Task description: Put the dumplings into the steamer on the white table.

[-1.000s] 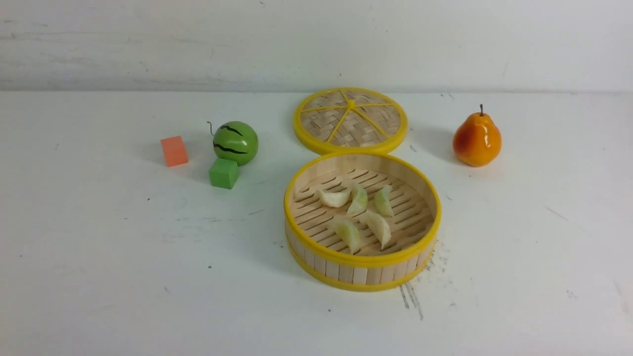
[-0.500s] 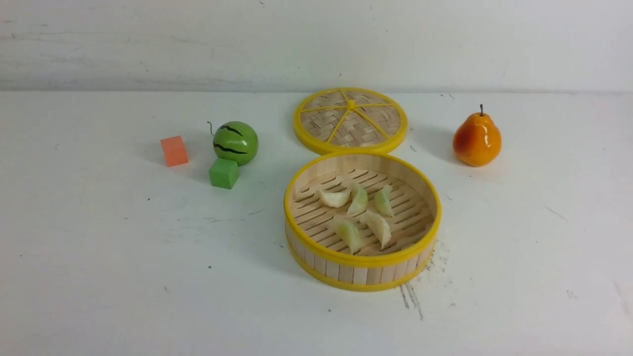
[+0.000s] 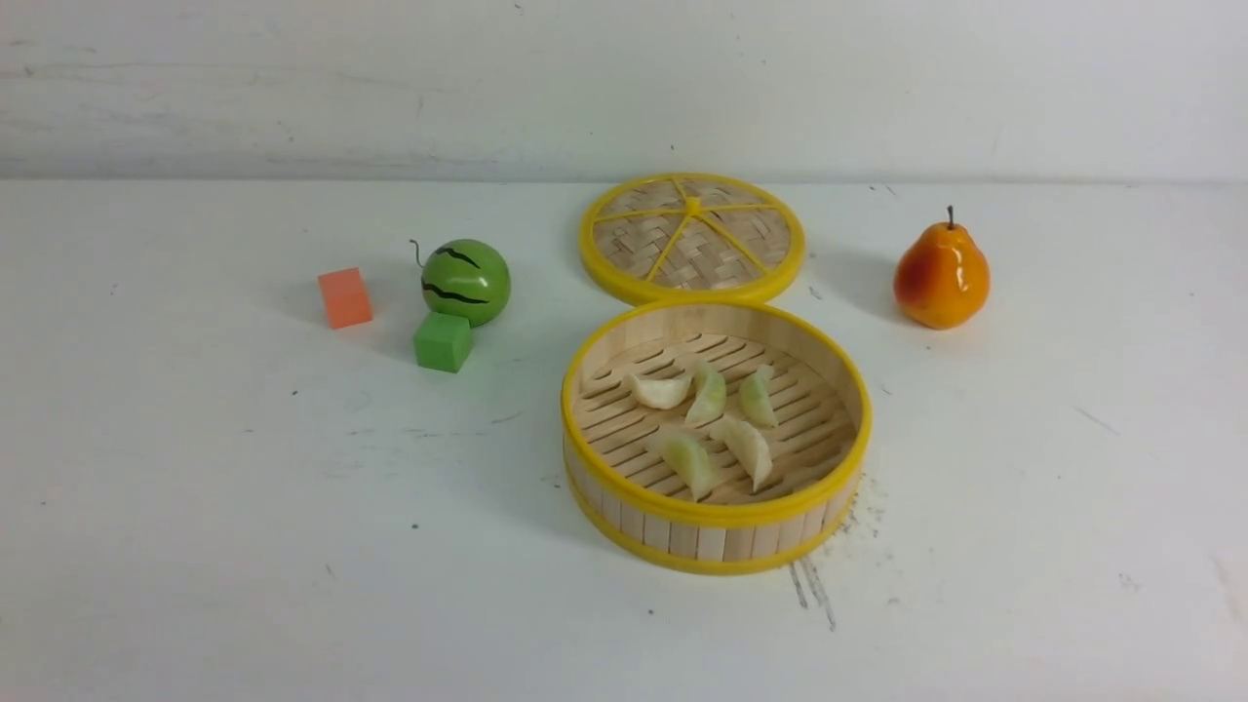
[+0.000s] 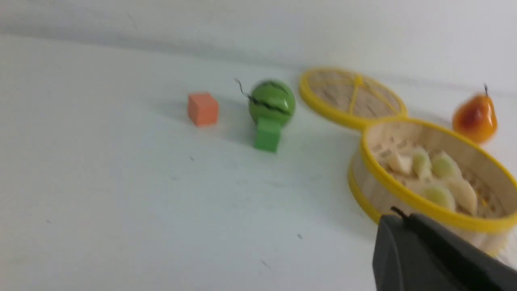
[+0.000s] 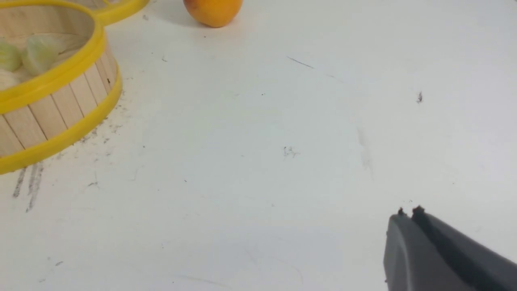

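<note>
The steamer (image 3: 715,505) stands at the middle of the white table (image 3: 195,507). Several dumplings (image 3: 706,429), cream and pale green, lie on its slatted floor. Neither arm shows in the front view. In the left wrist view my left gripper (image 4: 398,214) is shut with nothing in it, on the near side of the steamer (image 4: 408,198) and apart from it. The dumplings (image 4: 428,173) show there inside the rim. In the right wrist view my right gripper (image 5: 408,211) is shut and empty over bare table, well away from the steamer (image 5: 60,109).
The flat woven lid (image 3: 692,237) lies just behind the steamer. An orange pear (image 3: 941,273) stands at the back right. At the back left are a green toy watermelon (image 3: 465,281), a green cube (image 3: 442,341) and an orange cube (image 3: 344,297).
Nothing has moved in the front view; the steamer, dumplings and other objects stay where they were.
</note>
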